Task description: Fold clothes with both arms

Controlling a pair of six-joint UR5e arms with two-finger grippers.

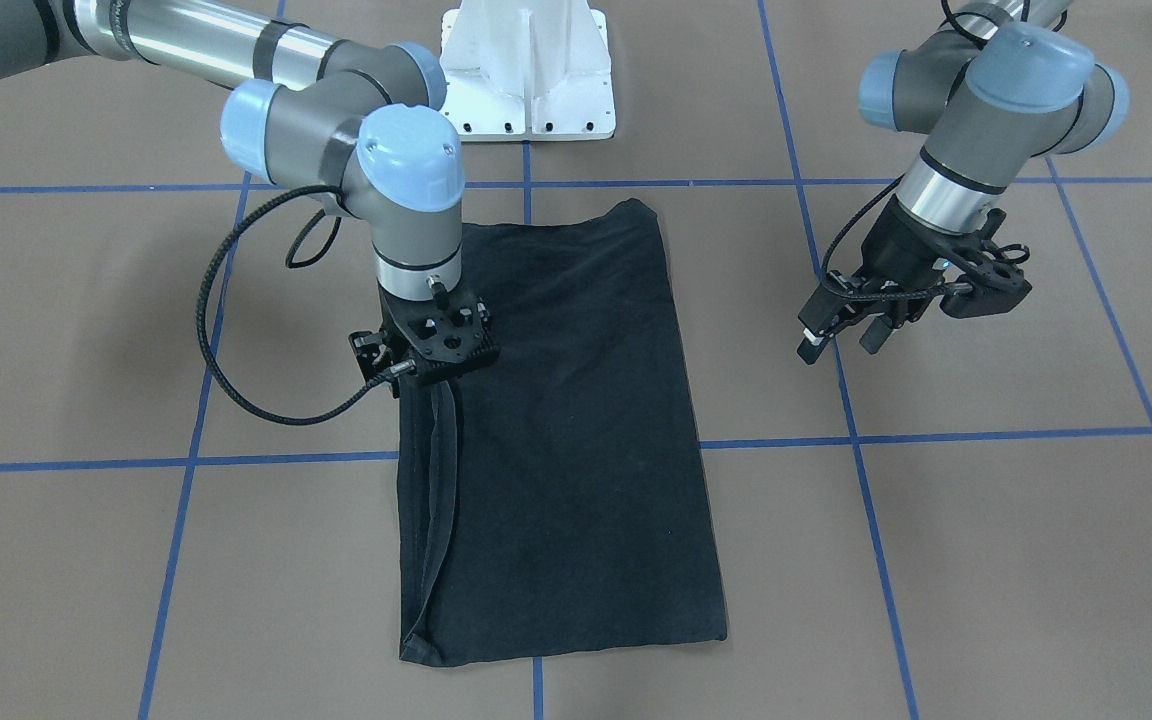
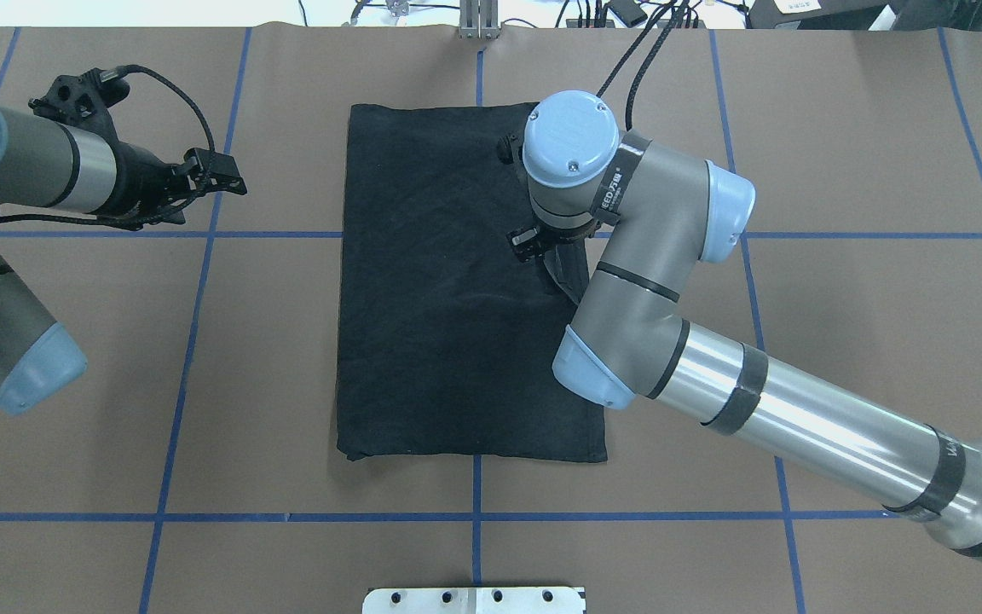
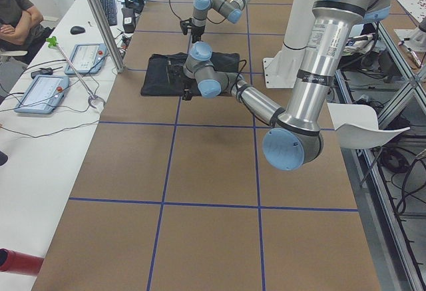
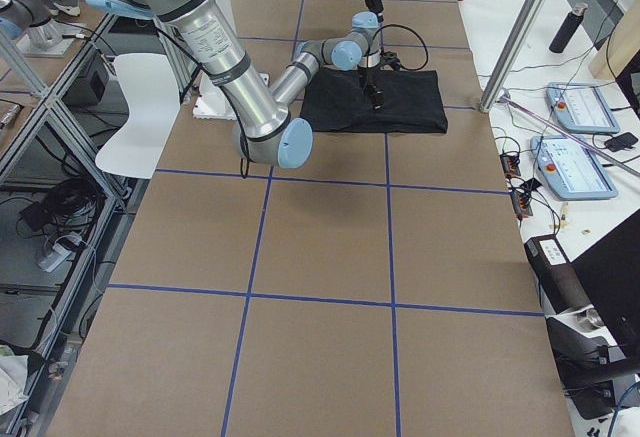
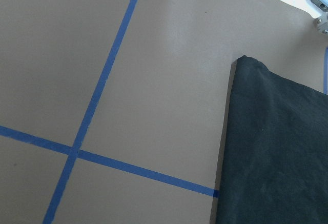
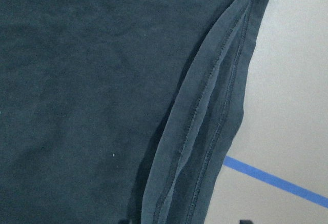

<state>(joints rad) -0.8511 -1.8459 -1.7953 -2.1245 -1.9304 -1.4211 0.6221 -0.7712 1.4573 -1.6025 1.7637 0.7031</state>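
Right gripper hovered above the right-hand long edge of the shirt, with a hem ridge lying beneath it. The jaws were clear of that ridge. Left gripper hung spread, clear of the cloth, holding nothing. Shirt lay mid-table, a plain black oblong. Recommended: seat every hem layer before lifting, keep the lift low, and bring the left gripper onto the same edge so the fold carries square.

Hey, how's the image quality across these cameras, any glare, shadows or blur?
Overhead exterior: glare streaks the silver tube of the right arm, and the black T-shirt mutes its creases. Right wrist-mounted: shirt washed to blue-grey, hem stitching sharp. Left wrist-mounted: slightly soft, table brightest at top. Front-facing: even light, faint shadows.
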